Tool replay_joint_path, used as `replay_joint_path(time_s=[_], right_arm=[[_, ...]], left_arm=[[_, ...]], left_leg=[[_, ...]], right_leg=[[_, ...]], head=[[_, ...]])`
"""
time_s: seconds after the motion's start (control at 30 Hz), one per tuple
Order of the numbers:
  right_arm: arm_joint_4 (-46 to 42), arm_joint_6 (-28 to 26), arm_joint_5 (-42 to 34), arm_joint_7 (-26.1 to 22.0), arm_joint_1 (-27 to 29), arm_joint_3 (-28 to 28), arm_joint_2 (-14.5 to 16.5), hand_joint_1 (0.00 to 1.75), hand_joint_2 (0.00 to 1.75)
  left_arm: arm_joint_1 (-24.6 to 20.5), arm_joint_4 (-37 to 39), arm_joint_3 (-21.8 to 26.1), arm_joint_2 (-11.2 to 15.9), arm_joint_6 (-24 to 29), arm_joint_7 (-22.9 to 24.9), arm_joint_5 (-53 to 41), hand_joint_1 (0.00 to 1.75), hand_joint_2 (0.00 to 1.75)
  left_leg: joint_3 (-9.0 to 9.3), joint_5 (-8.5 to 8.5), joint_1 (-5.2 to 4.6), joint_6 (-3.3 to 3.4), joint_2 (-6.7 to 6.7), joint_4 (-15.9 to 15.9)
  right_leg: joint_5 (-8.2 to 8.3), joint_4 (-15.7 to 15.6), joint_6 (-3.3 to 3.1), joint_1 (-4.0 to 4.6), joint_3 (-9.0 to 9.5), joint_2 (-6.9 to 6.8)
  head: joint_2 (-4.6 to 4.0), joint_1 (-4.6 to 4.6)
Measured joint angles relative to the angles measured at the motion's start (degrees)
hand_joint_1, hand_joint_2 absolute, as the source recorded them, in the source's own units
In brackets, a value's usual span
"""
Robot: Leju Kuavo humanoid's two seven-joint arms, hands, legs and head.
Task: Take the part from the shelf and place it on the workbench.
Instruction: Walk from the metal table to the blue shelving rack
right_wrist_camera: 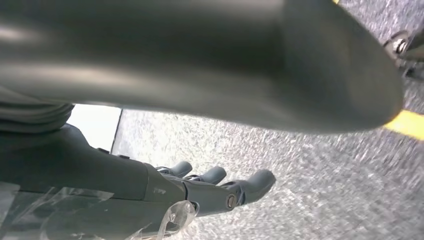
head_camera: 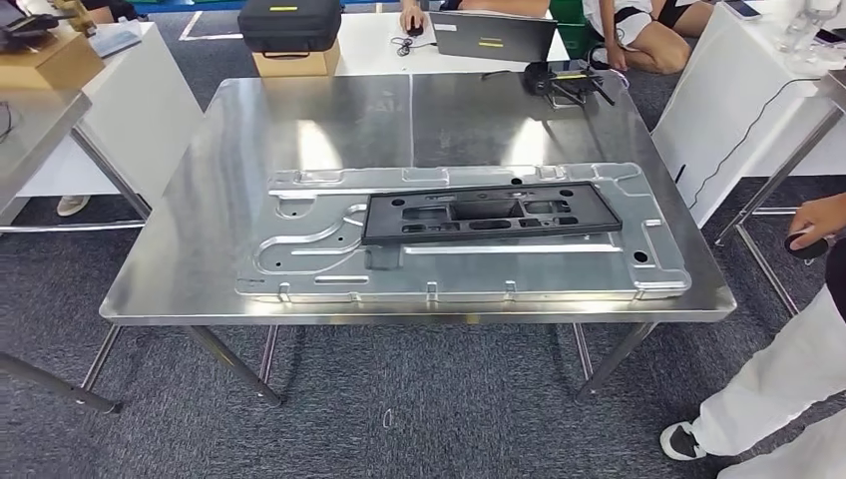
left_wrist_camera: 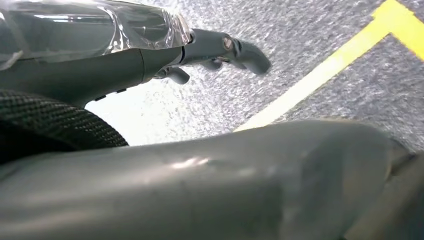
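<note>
1. With both arms hanging at my sides, I see the left hand (left_wrist_camera: 220, 52) over grey carpet, its fingers stretched out and a little apart, holding nothing.
2. I see the right hand (right_wrist_camera: 220, 187) in much the same pose over the carpet, fingers extended and separate, nothing in them.
3. I judge the hands hang free because the placing step looks finished: the black plastic part (head_camera: 491, 214) lies flat on the workbench (head_camera: 200, 200), not in either hand.
4. I note the part is a long dark frame with several cut-outs, and it rests on top of a large pressed metal panel (head_camera: 299, 269) that lies flat on the bench; the frame sits toward the far right of that panel, lengthwise along it.
5. I read the flat, lengthwise placing as a stable one: the frame is borne along its whole span and stays inside the panel's outline.
6. I see a cardboard box (head_camera: 294, 62) on a white table beyond the bench with a black case (head_camera: 289, 22) on top; I cannot tell what either holds.
7. I see a person (head_camera: 788, 379) in pale trousers standing just beside the bench's right corner, one hand (head_camera: 813, 222) near the table edge, so I would keep the arms down.
</note>
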Motion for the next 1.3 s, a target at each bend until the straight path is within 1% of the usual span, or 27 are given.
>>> replay_joint_path(time_s=[0.07,0.13,0.2,0.23,0.27,0.3,0.33,0.37,0.43,0.5,0.57,0.63,0.7,0.77,0.8,0.83,0.87,0.93,0.97,1.0,1.07,1.1,1.13,1.17,1.23,1.27,1.3], right_arm=[[0.1,-0.1,-0.2,-0.1,-0.2,0.0,0.1,0.00,0.00],[0.2,-0.2,-0.3,-0.4,-0.2,0.0,0.1,0.00,0.00],[0.3,-0.2,-0.4,-0.5,-0.1,0.0,0.1,0.00,0.00],[0.4,-0.2,-0.5,-0.5,-0.1,0.0,0.1,0.00,0.00],[0.5,-0.2,-0.5,-0.5,-0.1,0.0,0.1,0.00,0.00],[0.6,-0.2,-0.5,-0.5,0.0,0.0,0.1,0.00,0.00],[0.6,-0.2,-0.5,-0.4,0.0,0.0,0.1,0.00,0.00],[0.7,-0.2,-0.5,-0.4,0.0,0.0,0.1,0.00,0.00],[0.8,-0.2,-0.6,-0.3,0.1,0.0,0.2,0.00,0.00],[0.8,-0.1,-0.7,-0.2,0.1,0.0,0.4,0.00,0.00],[0.8,-0.1,-0.6,0.0,0.0,0.1,0.4,0.00,0.00],[0.9,-0.2,-0.6,0.2,-0.1,0.1,0.4,0.00,0.00],[0.9,-0.5,-0.8,0.2,0.0,0.1,0.4,0.00,0.00],[1.0,-0.8,-0.9,0.1,0.0,0.1,0.5,0.00,0.00],[1.0,-1.0,-1.0,-0.1,0.1,0.1,0.5,0.00,0.00],[1.1,-1.1,-1.2,-0.3,0.0,0.1,0.4,0.00,0.00],[1.1,-1.3,-1.3,-0.5,0.0,0.1,0.4,0.00,0.00],[1.2,-1.4,-1.2,-0.8,-0.1,0.1,0.5,0.00,0.00],[1.2,-1.4,-1.1,-1.0,-0.1,0.1,0.6,0.00,0.00],[1.2,-1.4,-0.9,-1.1,-0.2,0.1,0.6,0.00,0.00],[1.2,-1.7,-0.8,-1.2,-0.4,0.1,0.6,0.00,0.00],[1.2,-1.8,-0.7,-1.2,-0.5,0.1,0.5,0.00,0.00],[1.2,-2.0,-0.7,-1.1,-0.5,0.1,0.4,0.00,0.00],[1.2,-2.1,-0.7,-1.1,-0.5,0.1,0.2,0.00,0.00],[1.3,-2.5,-0.8,-1.0,-0.4,0.1,-0.2,0.00,0.00],[1.3,-2.7,-0.8,-0.9,-0.3,0.1,-0.4,0.00,0.00],[1.3,-2.9,-0.8,-0.9,-0.3,0.2,-0.7,0.00,0.00]], left_arm=[[0.2,0.0,-0.1,-0.1,0.2,-0.1,0.0,0.00,0.00],[0.3,0.0,-0.1,-0.1,0.5,-0.2,0.1,0.00,0.00],[0.1,0.0,-0.1,-0.1,0.7,-0.4,0.1,0.00,0.00],[0.1,0.0,-0.1,-0.1,0.8,-0.5,0.2,0.00,0.00],[0.1,0.0,-0.1,-0.1,0.8,-0.6,0.2,0.00,0.00],[0.1,0.0,-0.1,-0.1,0.8,-0.6,0.3,0.00,0.00],[0.1,0.0,-0.1,-0.1,0.8,-0.5,0.3,0.00,0.00],[0.1,0.0,-0.1,-0.1,0.8,-0.4,0.3,0.00,0.00],[0.0,0.0,-0.1,0.1,0.9,-0.1,0.4,0.00,0.00],[-0.1,0.0,-0.1,0.2,1.2,0.0,0.6,0.00,0.00],[0.0,0.0,-0.1,0.3,1.5,0.0,0.8,0.00,0.00],[0.1,0.0,-0.1,0.4,1.8,0.0,1.0,0.00,0.00],[0.0,0.0,-0.1,0.4,1.8,0.0,1.0,0.00,0.00],[-0.1,0.0,-0.1,0.4,1.8,0.3,1.1,0.00,0.00],[0.0,0.0,-0.1,0.4,1.8,0.5,1.1,0.00,0.00],[0.0,0.0,-0.1,0.4,1.7,0.7,1.2,0.00,0.00],[0.1,0.0,-0.1,0.4,1.8,0.7,1.2,0.00,0.00],[0.1,0.0,-0.1,0.4,1.9,0.4,1.3,0.00,0.00],[0.1,0.0,-0.1,0.4,2.0,0.0,1.3,0.00,0.00],[0.2,0.0,-0.1,0.4,2.0,-0.3,1.4,0.00,0.00],[0.5,0.0,-0.1,0.3,2.1,-0.9,1.7,0.00,0.00],[0.7,0.0,-0.1,0.3,2.2,-1.0,1.9,0.00,0.00],[0.8,0.0,-0.1,0.3,2.2,-1.1,2.0,0.00,0.00],[0.7,0.0,-0.1,0.2,2.3,-1.2,2.0,0.00,0.00],[0.6,0.0,-0.1,-0.1,2.4,-1.0,2.0,0.00,0.00],[0.5,0.0,-0.1,-0.3,2.4,-0.9,2.0,0.00,0.00],[0.4,0.0,-0.1,-0.4,2.6,-0.8,2.0,0.00,0.00]], left_leg=[[0.02,0.25,0.06,-0.27,-1.09,-0.5],[0.20,0.63,0.61,0.02,-2.36,-1.0],[0.24,0.86,1.11,0.27,-3.66,-1.2],[0.18,0.89,1.26,0.33,-4.31,-1.1],[0.17,0.91,1.42,0.29,-5.06,-1.1],[0.18,0.91,1.61,0.18,-5.84,-1.0],[0.22,0.88,1.88,-0.04,-6.66,-1.0],[0.24,0.81,2.18,-0.39,-7.50,-0.8],[-0.11,0.43,2.51,-1.47,-8.98,0.0],[-0.72,0.27,2.59,-2.53,-10.16,0.4],[-1.04,0.51,2.91,-3.22,-11.15,0.2],[-1.93,-0.42,3.01,-3.55,-9.59,2.0],[-5.03,-3.63,2.79,-3.67,-6.64,8.5],[-8.92,-6.68,2.67,-3.58,-5.56,16.4],[-9.74,-6.93,2.53,-3.33,-5.45,18.1],[-9.38,-6.16,2.30,-2.91,-5.33,17.4],[-7.81,-4.52,1.92,-2.25,-4.95,14.4],[-3.53,-1.32,0.82,-0.36,-2.67,6.0],[-2.14,-0.52,0.31,0.44,-1.56,3.1],[-1.52,-0.30,-0.08,0.97,-0.89,1.7],[-1.35,-0.16,-0.31,1.27,-1.55,0.8],[-0.95,0.27,-0.14,1.17,-2.17,0.1],[-0.49,0.73,0.13,1.07,-2.75,-0.8],[-0.06,1.19,0.44,0.97,-3.37,-1.5],[0.24,1.54,0.78,0.90,-4.51,-2.0],[0.23,1.55,0.82,0.91,-5.15,-2.0],[0.26,1.53,0.87,0.88,-5.82,-1.9]], right_leg=[[-0.24,0.1,0.37,-0.12,0.24,-0.65],[-1.82,2.2,1.02,-0.18,-0.39,1.13],[-5.38,8.9,1.59,-0.34,-3.41,3.82],[-7.05,12.9,1.78,-0.46,-5.40,4.38],[-7.84,15.8,2.00,-0.62,-6.93,4.57],[-7.50,16.7,2.24,-0.81,-7.59,4.62],[-6.01,15.4,2.54,-1.08,-7.14,4.70],[-3.80,12.0,2.93,-1.46,-5.75,5.12],[-0.43,4.5,3.66,-2.37,-2.56,7.71],[0.19,1.5,3.24,-2.58,-1.43,9.34],[0.19,1.5,2.00,-2.28,-1.50,8.25],[0.33,1.5,1.13,-2.18,-1.46,6.96],[0.31,1.4,0.62,-1.88,-1.48,5.59],[0.16,1.4,0.31,-1.38,-1.50,4.08],[0.06,1.4,0.18,-1.12,-1.45,3.35],[-0.03,1.4,0.06,-0.85,-1.36,2.67],[-0.12,1.4,-0.06,-0.58,-1.22,2.06],[-0.33,1.4,-0.15,-0.11,-0.88,0.96],[-0.43,1.3,-0.08,-0.03,-0.74,0.48],[-0.52,1.2,0.09,-0.04,-0.62,-0.04],[-0.58,0.7,0.58,-0.10,-0.20,-1.10],[-0.72,0.7,0.89,-0.10,0.06,-0.91],[-1.28,1.3,1.18,-0.07,-0.02,0.05],[-2.42,3.1,1.46,-0.04,-0.70,1.46],[-5.84,9.8,1.88,-0.20,-3.97,4.09],[-7.13,13.3,2.08,-0.29,-5.81,4.52],[-7.44,15.4,2.27,-0.41,-7.05,4.62]], head=[[0.00,-0.04],[0.00,0.02],[0.00,0.17],[0.00,0.21],[0.00,0.21],[0.00,0.22],[0.00,0.21],[0.00,0.21],[0.00,0.23],[0.00,0.17],[0.00,0.08],[0.00,0.03],[0.00,-0.04],[0.00,-0.09],[0.00,-0.10],[0.00,-0.10],[0.00,-0.10],[0.00,-0.07],[0.00,-0.07],[0.00,-0.05],[0.00,-0.12],[0.00,-0.10],[0.00,-0.10],[0.00,-0.05],[0.00,0.02],[0.00,0.06],[0.00,0.05]])
